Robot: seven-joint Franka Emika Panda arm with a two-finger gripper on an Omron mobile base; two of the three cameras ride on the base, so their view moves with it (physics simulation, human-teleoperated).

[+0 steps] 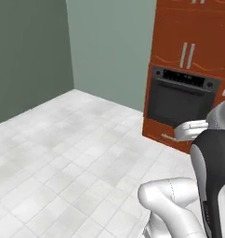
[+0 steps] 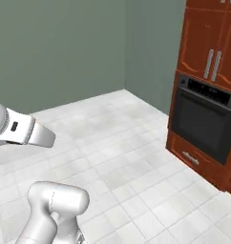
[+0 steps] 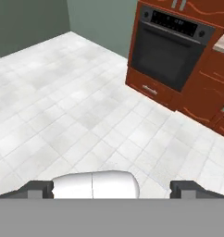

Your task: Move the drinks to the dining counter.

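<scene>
My fingers (image 3: 112, 187) stand wide apart over bare floor (image 3: 63, 106), holding nothing. The drinks are nowhere before me, and neither is the dining counter; ahead I see an oven (image 3: 167, 51) set in red-brown cabinets (image 1: 188, 28) and grey-green walls (image 2: 55, 47).

I expect the carton to be light and a little soft, so I would pinch its flat sides at mid-height, gently. The can should be stiffer and slicker; I would take it across the middle.

My arm (image 1: 212, 172) is folded near the base, hand tilted down and forward.
</scene>
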